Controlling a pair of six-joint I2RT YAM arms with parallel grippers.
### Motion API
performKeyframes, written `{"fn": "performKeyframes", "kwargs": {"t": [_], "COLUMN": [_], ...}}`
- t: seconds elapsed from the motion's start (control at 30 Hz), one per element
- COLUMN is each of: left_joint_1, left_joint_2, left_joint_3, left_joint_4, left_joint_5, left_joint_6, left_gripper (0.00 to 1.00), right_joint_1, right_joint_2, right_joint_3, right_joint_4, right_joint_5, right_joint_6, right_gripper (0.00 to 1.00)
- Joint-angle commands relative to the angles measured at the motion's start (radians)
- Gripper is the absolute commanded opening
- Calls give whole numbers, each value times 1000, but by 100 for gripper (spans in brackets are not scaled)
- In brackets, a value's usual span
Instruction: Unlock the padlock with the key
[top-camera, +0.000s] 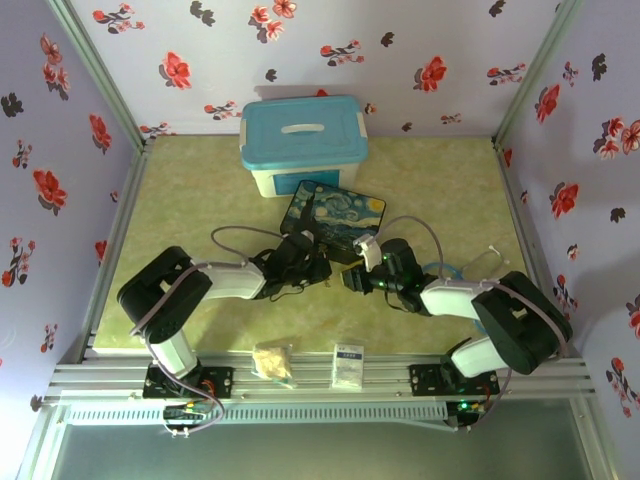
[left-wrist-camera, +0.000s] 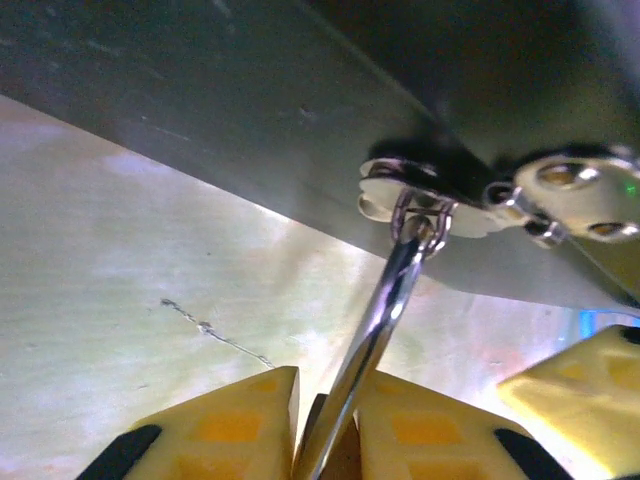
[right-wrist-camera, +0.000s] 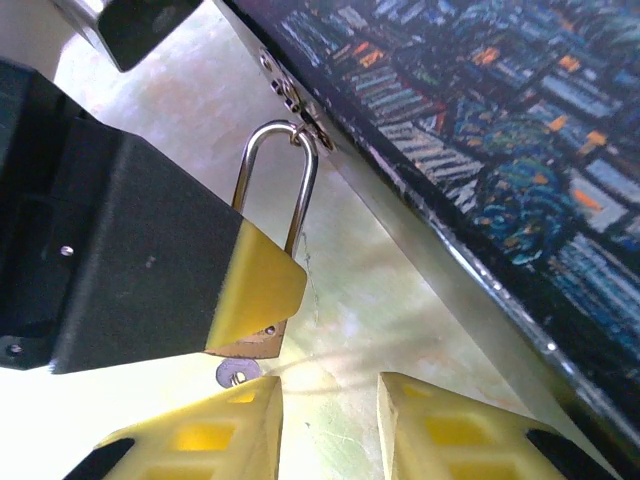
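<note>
The padlock's silver shackle (right-wrist-camera: 276, 170) hangs through the hasp (left-wrist-camera: 415, 195) on the front edge of the painted tin (right-wrist-camera: 480, 130). My left gripper (left-wrist-camera: 328, 388) is shut on the padlock, its brass body (right-wrist-camera: 250, 340) just showing below the yellow fingertip (right-wrist-camera: 260, 285). The key (right-wrist-camera: 235, 372), a small grey round head with a hole, sits right under the padlock's body. My right gripper (right-wrist-camera: 328, 395) stands open just below and to the right of it, with nothing between its fingers. In the top view both grippers (top-camera: 318, 262) (top-camera: 352, 278) meet at the tin's (top-camera: 335, 215) near edge.
A white box with a blue lid (top-camera: 303, 140) stands behind the tin. Two small packets (top-camera: 272, 360) (top-camera: 348, 365) lie on the front rail. Flowered walls close in the left, right and back sides of the green table (top-camera: 200, 200).
</note>
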Motion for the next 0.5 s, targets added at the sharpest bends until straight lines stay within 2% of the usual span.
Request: {"fn": "performKeyframes", "kwargs": {"t": [0.0, 0.2, 0.47], "left_joint_1": [13, -27, -97], "left_joint_2": [31, 5, 9], "left_joint_3": [10, 61, 138], "left_joint_4": [-306, -435, -571], "left_joint_5": [-80, -185, -341], "left_joint_6": [87, 127, 160], "left_gripper": [23, 28, 28], "right_joint_1": [-8, -12, -12], "right_joint_2": [-34, -35, -27], "right_joint_3": [-5, -19, -12], "right_joint_4": [30, 43, 29], "right_joint_5": [67, 79, 92], "right_joint_6": [3, 7, 15], "right_gripper": [30, 30, 30]}}
